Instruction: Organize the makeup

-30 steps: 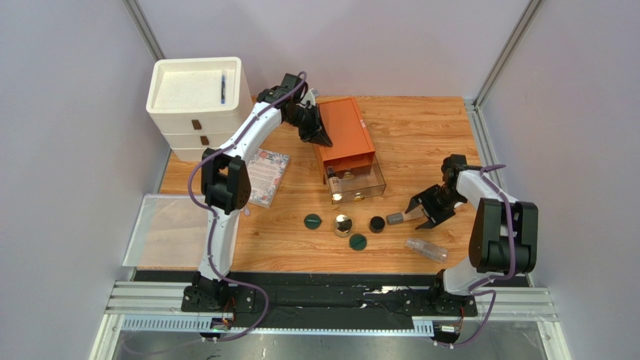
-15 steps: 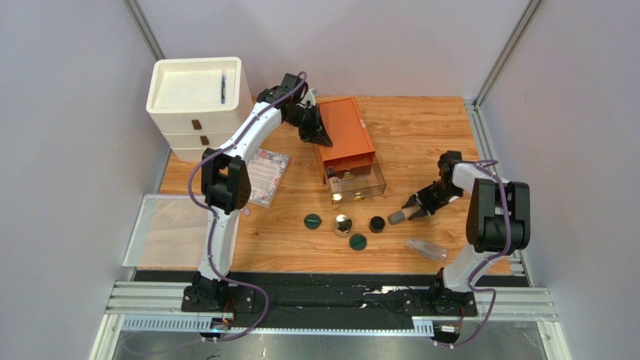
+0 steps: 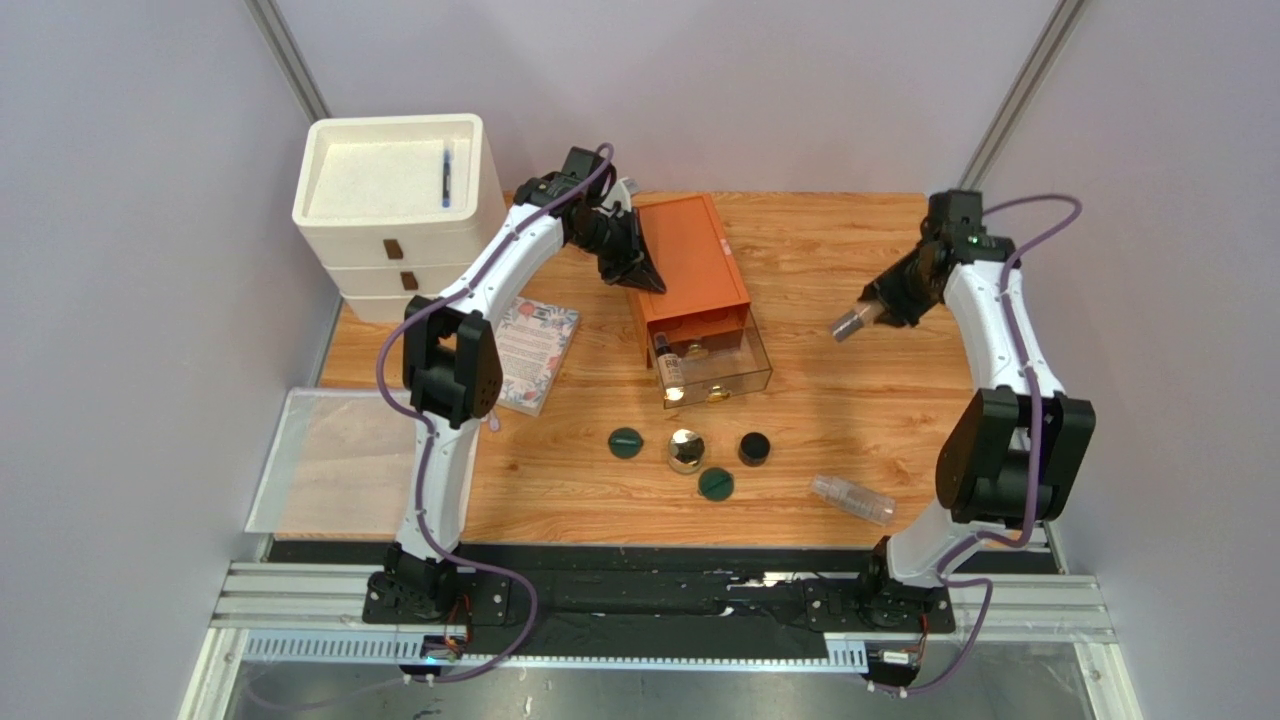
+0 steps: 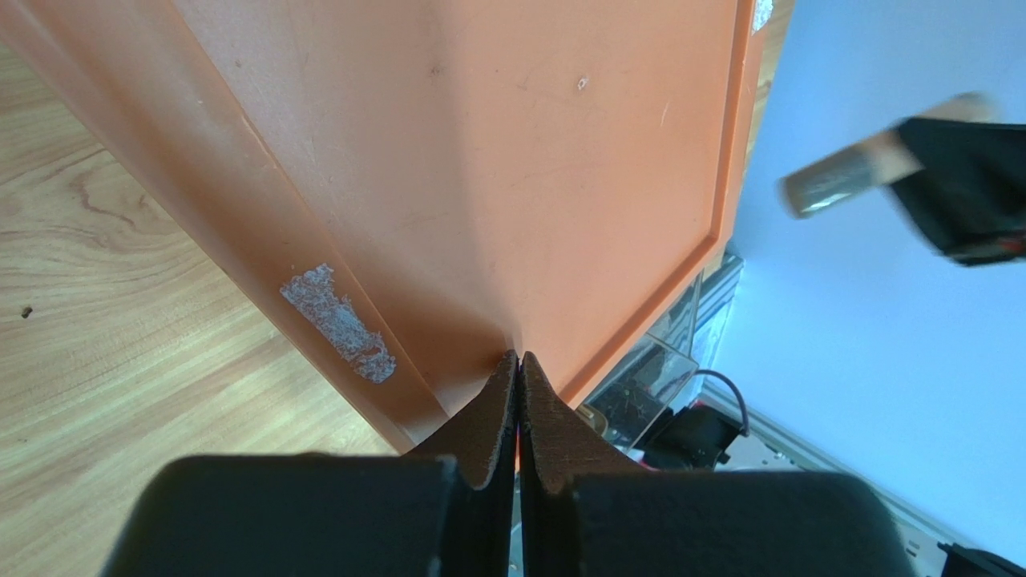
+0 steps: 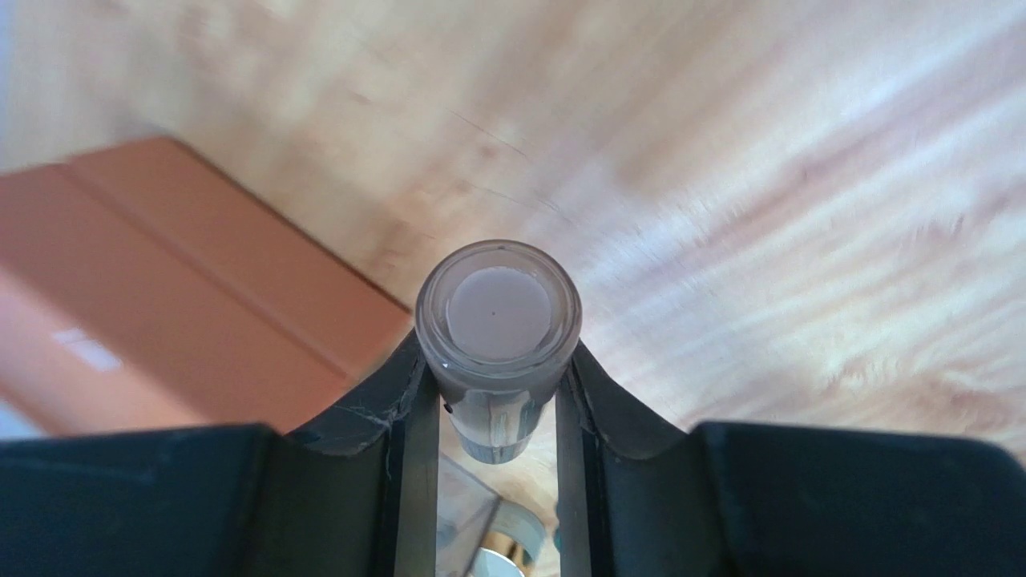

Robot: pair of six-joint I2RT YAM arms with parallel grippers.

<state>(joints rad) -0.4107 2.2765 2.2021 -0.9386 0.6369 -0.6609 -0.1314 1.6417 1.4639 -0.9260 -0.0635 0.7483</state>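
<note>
My right gripper (image 3: 875, 309) is shut on a beige dark-capped tube (image 3: 852, 321) and holds it in the air, right of the orange-brown drawer box (image 3: 694, 258). The right wrist view shows the tube's bottom end (image 5: 497, 315) between my fingers (image 5: 416, 373). My left gripper (image 3: 646, 279) is shut and empty, tips pressed on the box's top (image 4: 482, 180). The box's clear drawer (image 3: 718, 369) stands open with small cosmetics inside. Two green compacts (image 3: 625, 443) (image 3: 715, 483), a gold-rimmed compact (image 3: 687, 449), a black jar (image 3: 753, 447) and a clear bottle (image 3: 852, 500) lie on the table.
A floral notebook (image 3: 535, 351) lies left of the box. A white drawer unit (image 3: 394, 195) stands at the back left. A clear tray (image 3: 308, 459) sits off the table's left edge.
My right gripper has closed on the tube, lifted it off the table and carried it back and up to beside the box. The left arm has not moved.
</note>
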